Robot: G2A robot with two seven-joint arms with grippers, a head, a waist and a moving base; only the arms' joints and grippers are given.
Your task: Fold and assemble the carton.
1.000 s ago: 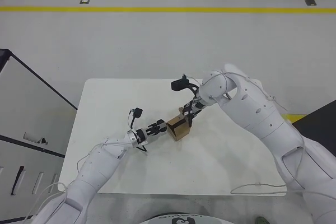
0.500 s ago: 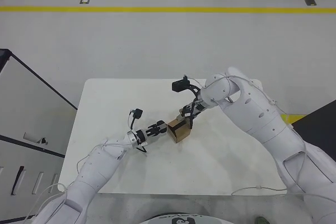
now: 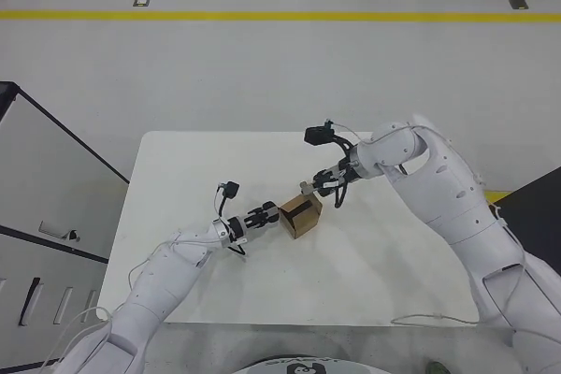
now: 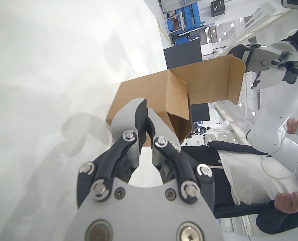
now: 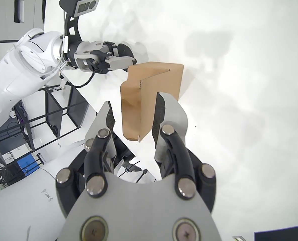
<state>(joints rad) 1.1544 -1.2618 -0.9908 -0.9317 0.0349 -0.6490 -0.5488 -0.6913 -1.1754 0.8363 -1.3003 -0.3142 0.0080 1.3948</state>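
A small brown carton stands partly folded on the white table, with one long flap standing up and a short flap bent inward. My left gripper is shut by the carton's near wall, and its pads hold nothing. My right gripper hangs open at the far side of the carton, by the tip of the upright flap. That flap lies in line with the gap between the spread fingers, which do not touch it. The right gripper sits just beyond the flap's corner.
The carton sits near the table's middle, with bare tabletop on all sides. A dark-framed cabinet stands off the table's left edge. A dark panel is on the floor to the right.
The right arm has swung to the right and its gripper has drawn back a little from the carton's flap. The left gripper and the carton have stayed in place.
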